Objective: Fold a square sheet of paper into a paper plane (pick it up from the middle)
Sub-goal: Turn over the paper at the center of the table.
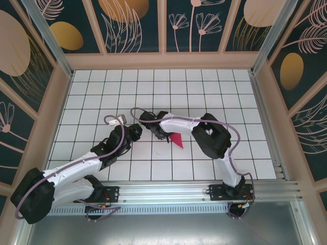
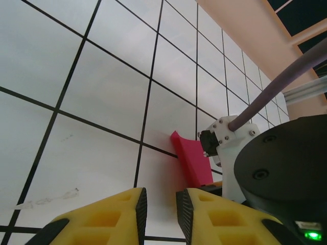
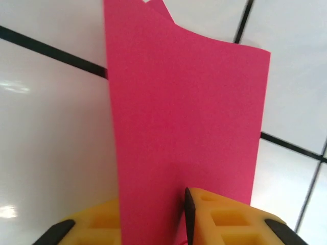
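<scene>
The square sheet of paper (image 1: 176, 139) is magenta-red and folded into a slim pointed piece. It lies on the white grid table just right of centre, under the right arm's wrist. In the right wrist view the paper (image 3: 184, 117) stands upright between the yellow fingers of my right gripper (image 3: 153, 214). The right fingertip (image 3: 214, 209) sits beside the fold with a small gap, and the paper hides the left finger's pad. My left gripper (image 2: 161, 204) hovers low over the tiles a short way left of the paper (image 2: 191, 161). Its jaws are slightly apart with nothing between them.
The right arm's white wrist (image 2: 230, 148) and grey cable are close to the left gripper's right side. Wooden walls (image 1: 163, 60) and a metal rail (image 1: 194, 191) at the near edge bound the white grid table (image 1: 214, 87).
</scene>
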Tool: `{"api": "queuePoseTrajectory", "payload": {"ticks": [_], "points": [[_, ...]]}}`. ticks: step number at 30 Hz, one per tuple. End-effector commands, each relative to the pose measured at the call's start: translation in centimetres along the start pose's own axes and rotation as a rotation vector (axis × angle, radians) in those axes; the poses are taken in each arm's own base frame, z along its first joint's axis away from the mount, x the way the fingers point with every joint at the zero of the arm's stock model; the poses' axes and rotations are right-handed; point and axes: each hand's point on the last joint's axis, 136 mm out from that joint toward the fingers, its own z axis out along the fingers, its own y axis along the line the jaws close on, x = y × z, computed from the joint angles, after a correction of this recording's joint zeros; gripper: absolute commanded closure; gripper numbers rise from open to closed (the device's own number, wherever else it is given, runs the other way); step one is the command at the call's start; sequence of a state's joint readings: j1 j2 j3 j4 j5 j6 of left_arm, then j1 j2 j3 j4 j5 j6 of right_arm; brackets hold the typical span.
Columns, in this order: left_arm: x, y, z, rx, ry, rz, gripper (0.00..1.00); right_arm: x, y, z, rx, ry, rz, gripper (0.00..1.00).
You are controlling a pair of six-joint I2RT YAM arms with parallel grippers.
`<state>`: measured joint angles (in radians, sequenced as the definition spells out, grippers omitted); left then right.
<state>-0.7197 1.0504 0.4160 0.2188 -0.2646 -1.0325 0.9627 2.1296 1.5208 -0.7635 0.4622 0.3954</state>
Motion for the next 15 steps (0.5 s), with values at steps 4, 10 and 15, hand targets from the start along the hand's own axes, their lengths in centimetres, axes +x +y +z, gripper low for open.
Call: {"api": "queuePoseTrajectory", "payload": {"ticks": [4, 10, 15], "points": [[0.2, 1.5, -0.1, -0.051, 0.001, 0.045, 0.69, -0.4, 3.6, -3.5, -0.277, 0.001, 0.065, 0.53], [1.4, 0.7, 0.7, -0.004, 0.051, 0.059, 0.67, -1.5, 2.3, -8.7, -0.597, -0.102, 0.174, 0.44], [2.8, -0.2, 1.8, 0.033, 0.127, 0.081, 0.65, -0.7, 0.0, -9.0, -0.743, -0.115, 0.247, 0.45]]}}
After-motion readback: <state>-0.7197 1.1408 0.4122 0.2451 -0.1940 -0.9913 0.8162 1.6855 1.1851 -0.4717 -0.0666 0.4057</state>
